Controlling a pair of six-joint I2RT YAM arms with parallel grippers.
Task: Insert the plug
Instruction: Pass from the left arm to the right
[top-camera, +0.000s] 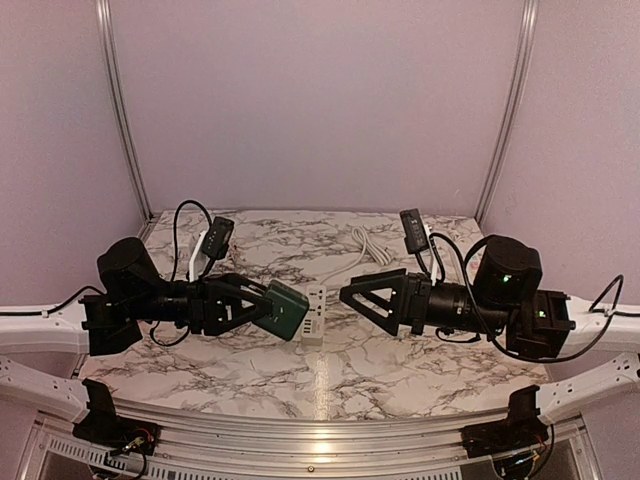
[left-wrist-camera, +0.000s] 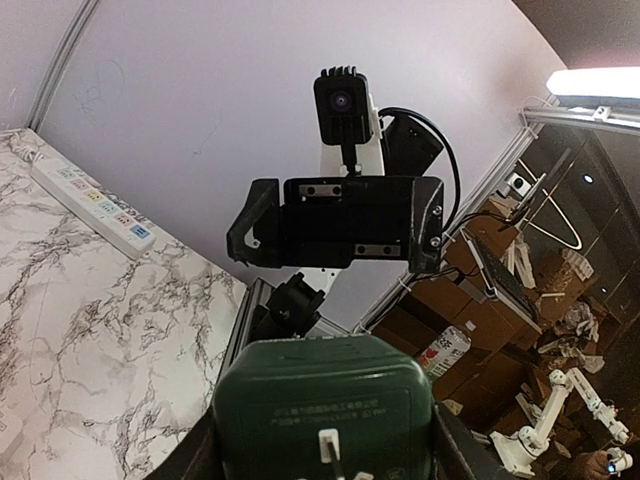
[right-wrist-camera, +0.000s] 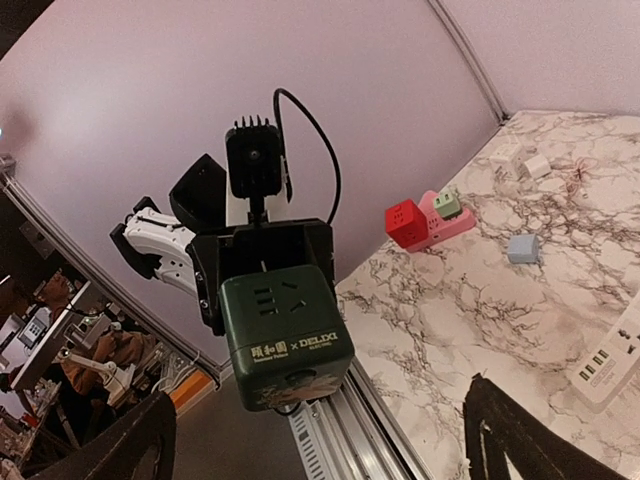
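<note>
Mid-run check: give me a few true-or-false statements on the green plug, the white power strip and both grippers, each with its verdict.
1. The left gripper is clamped on the green cube plug. True.
2. The right gripper is shut on the white cable. False: its jaws stand wide open and empty, and the white cable lies on the table behind it.
3. The green cube plug is already seated in the white power strip. False: it is held off the table in the left gripper, and the white power strip has nothing plugged in.
4. The white power strip lies flat on the table between the two grippers. True.
</note>
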